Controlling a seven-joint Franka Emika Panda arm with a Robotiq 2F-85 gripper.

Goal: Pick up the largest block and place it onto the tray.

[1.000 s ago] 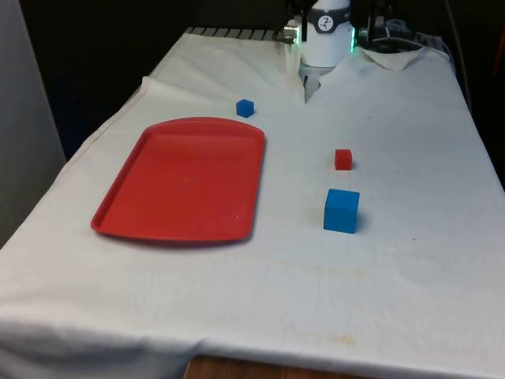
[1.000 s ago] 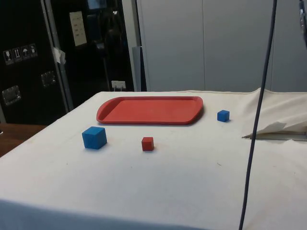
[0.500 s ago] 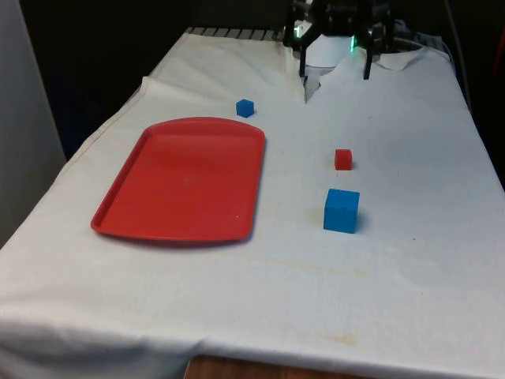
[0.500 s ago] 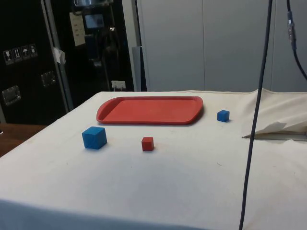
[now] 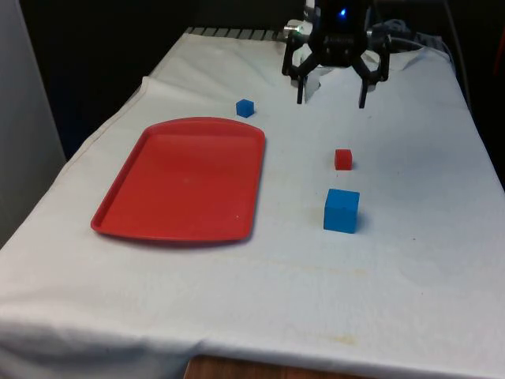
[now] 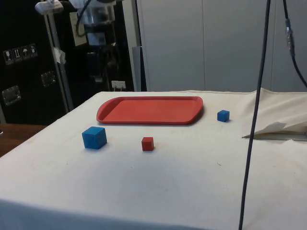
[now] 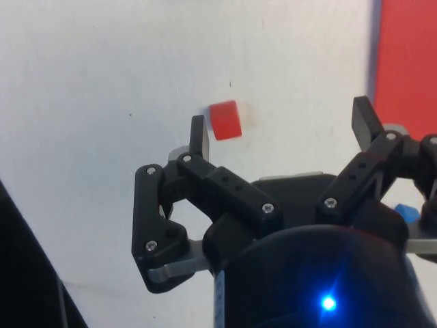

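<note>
Claw (image 5: 331,101) spread, empty, high over far counter (image 5: 410,260) | large blue block (image 5: 342,210) untouched near small red block (image 5: 342,159) | red tray (image 5: 185,178) bare; pick and placing remain

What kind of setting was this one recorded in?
Probably a robotics lab bench: a white-clothed table holding a red tray and small coloured blocks, like the large blue block, with the open end effector above and dark cabinets behind.
</note>
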